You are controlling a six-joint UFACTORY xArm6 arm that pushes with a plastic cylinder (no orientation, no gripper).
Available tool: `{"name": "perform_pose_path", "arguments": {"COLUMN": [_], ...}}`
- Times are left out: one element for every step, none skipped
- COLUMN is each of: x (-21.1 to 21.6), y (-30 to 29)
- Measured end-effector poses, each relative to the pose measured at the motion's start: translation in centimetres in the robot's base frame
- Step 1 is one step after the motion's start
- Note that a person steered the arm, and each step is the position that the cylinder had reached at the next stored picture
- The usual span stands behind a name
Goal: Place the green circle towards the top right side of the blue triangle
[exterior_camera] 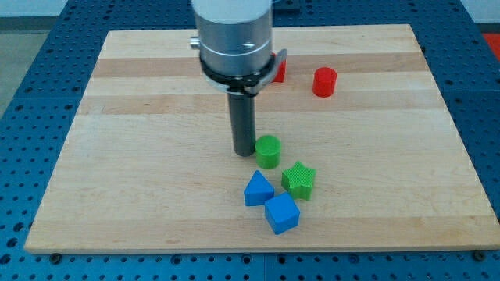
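Wooden board (141, 156) lies on a blue table full of little holes, and all the blocks sit on the wood. I have no jaws at all, only a dark rod, so I hold nothing. My tip (244, 152) stands just to the view's left of the green circle (268, 151), right beside it or maybe touching; I cannot tell which. The green circle is already above the blue triangle (258, 190) and a tiny bit to the right, so the job looks almost done. It may need a small push more to the right. A green star (299, 179) sits close by on that side and could get bumped. A blue cube (282, 213) sits below the triangle. A red cylinder (325, 82) and another red block (278, 71), half hidden behind the arm, are far off near the top.
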State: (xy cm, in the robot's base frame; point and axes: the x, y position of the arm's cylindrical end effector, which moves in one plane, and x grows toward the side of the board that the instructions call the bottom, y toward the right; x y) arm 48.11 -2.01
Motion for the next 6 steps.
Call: {"name": "perform_pose_path", "arguments": {"x": [-1.0, -1.0, -1.7, -1.6, -0.1, 1.7], "y": [-1.1, 0.3, 1.5, 4.7, 5.9, 5.9]}}
